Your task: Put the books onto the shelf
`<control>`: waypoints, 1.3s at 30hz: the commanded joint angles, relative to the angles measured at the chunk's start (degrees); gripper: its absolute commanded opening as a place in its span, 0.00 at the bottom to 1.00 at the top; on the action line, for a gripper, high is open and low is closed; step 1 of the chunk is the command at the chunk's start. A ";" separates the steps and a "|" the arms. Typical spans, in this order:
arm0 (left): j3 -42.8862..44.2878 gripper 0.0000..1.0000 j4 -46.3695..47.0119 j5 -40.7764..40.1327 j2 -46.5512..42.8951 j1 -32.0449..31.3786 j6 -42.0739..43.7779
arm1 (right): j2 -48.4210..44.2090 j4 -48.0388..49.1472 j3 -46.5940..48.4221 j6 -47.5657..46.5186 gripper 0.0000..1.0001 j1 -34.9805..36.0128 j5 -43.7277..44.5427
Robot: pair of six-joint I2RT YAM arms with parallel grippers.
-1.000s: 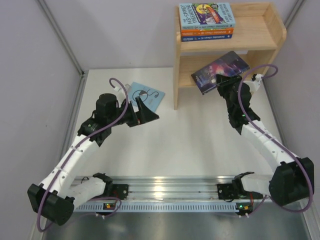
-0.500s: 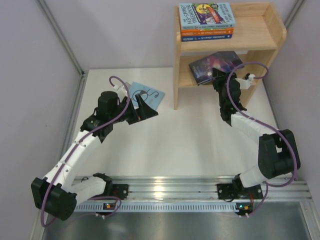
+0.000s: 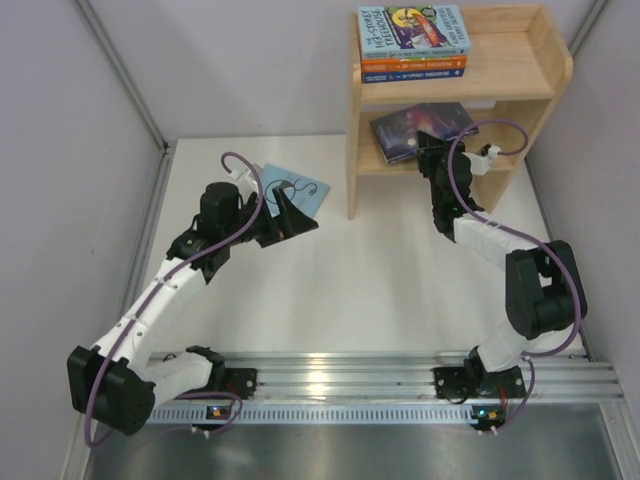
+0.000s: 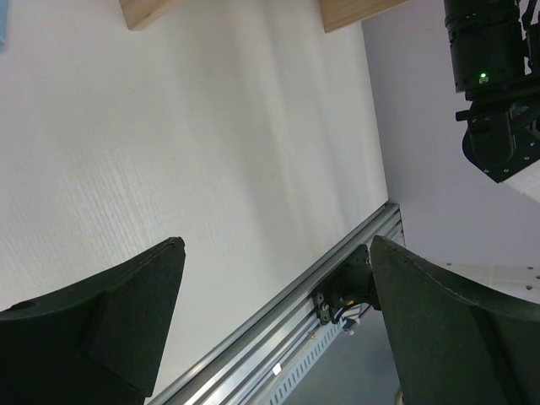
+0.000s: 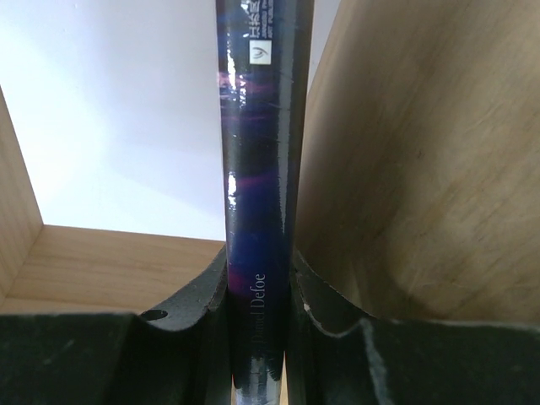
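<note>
Dark purple galaxy-cover paperback (image 3: 420, 128) sat in the lower level of the small light wooden two-level shelf (image 3: 540, 95), cover up and skewed, its near end sticking out toward the front edge; could not tell if it lay flat on the board. Right gripper (image 3: 432, 150) was clamped on that near end, and the wrist view showed the spine pinched between both black fingers, with wood panels either side. On the top level was a flat stack of three: light blue paperback with purple picture (image 3: 413, 28) on top, orange paperback (image 3: 413, 63) under it, dark blue paperback (image 3: 413, 74) at the bottom, pushed to the left side panel. Pale blue paperback with line drawing (image 3: 300, 188) lay flat on the white table (image 3: 350, 290), left of the shelf and well apart from it. Left gripper (image 3: 295, 218) hung just beside that book's near edge, jaws spread wide, nothing between them, mostly bare tabletop in its wrist view. Metal rail ran along the near table edge.
</note>
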 commanded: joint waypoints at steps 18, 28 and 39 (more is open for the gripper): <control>-0.84 0.96 6.19 2.02 0.89 0.51 -0.42 | 2.43 2.68 7.48 2.26 0.27 6.27 0.11; -0.49 0.96 6.45 2.81 2.12 0.95 0.11 | -1.43 -9.36 6.86 -2.57 0.38 6.18 -4.65; -1.02 0.96 7.68 3.52 2.48 1.04 -0.94 | -0.47 -14.81 10.03 -3.01 0.41 6.18 -11.41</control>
